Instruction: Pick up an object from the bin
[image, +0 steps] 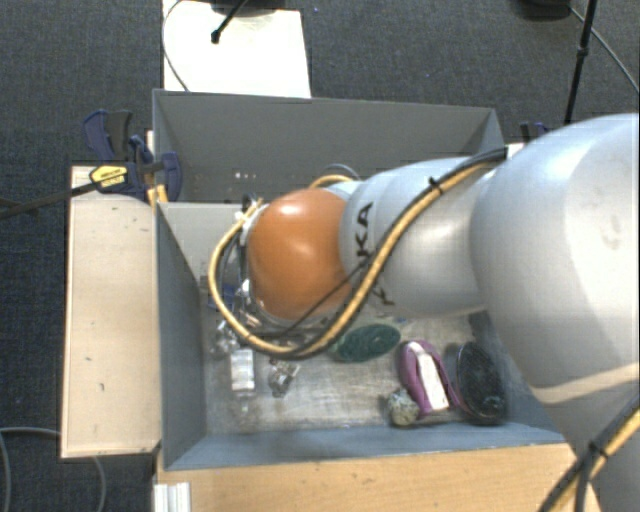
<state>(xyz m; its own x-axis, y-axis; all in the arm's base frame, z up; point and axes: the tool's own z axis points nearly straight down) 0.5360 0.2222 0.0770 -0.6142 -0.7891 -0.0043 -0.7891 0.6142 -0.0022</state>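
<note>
Approach judged in hand. Tool is held low at bin's left end; its opening cannot be told. Small clear piece lies just beside; closure on it is needed next.

A dark green oval pad lies near a purple-and-white plastic piece, with a small mottled lump at its near end and a black round brush just beside it.

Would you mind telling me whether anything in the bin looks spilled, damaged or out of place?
Nothing stands out. The green oval piece, purple-and-white item, black round item and small speckled lump lie loose inside the bin, none spilled over.
</note>
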